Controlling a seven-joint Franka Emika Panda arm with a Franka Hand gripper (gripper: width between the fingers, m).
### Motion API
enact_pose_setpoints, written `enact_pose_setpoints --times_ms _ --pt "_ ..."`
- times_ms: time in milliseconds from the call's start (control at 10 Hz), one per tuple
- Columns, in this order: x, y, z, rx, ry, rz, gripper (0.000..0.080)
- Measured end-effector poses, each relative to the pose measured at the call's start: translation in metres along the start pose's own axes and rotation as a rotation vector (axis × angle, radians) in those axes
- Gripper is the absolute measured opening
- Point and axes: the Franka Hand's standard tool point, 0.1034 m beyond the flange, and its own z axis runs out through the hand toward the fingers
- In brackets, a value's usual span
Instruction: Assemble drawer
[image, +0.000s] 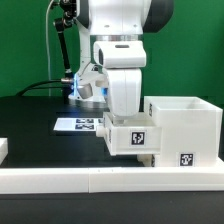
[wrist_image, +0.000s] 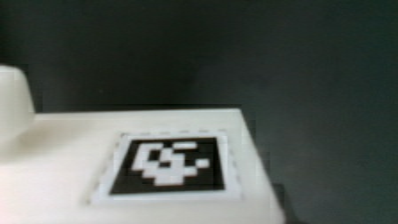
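A low white tray (image: 128, 137) with a black-and-white tag sits right under my gripper (image: 124, 117), against the left side of the tall white casing (image: 186, 125) as seen in the exterior view. The fingers reach down into the tray at its wall and are hidden there; the jaws appear shut on the tray wall. In the wrist view the tray's tagged face (wrist_image: 169, 165) fills the lower part, very close, and no fingertip shows. The casing carries its own tag low on its front. A second tray does not show clearly.
The marker board (image: 80, 124) lies on the black table behind the tray. A long low white rail (image: 100, 180) runs along the front. A small white piece (image: 3, 150) shows at the exterior view's left edge. A white rounded shape (wrist_image: 13, 100) shows in the wrist view.
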Motion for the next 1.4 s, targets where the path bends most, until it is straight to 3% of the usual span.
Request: enact_pose_setpoints --times_ms 500,800,1100,1200,1300,1400 --pt "0.014 0.000 0.001 0.001 0.005 -0.022 0.0044" --pt "0.013 0.000 0.002 0.001 0.006 -0.022 0.0044" --pt "0.017 -0.002 0.002 -0.004 0.008 -0.020 0.0537" --pt "0.017 -0.002 0.000 -0.007 0.007 -0.018 0.0537" --pt "0.017 0.000 -0.005 -0.013 0.004 -0.019 0.0632" --pt "0.016 0.001 -0.012 -0.016 -0.001 -0.020 0.0632"
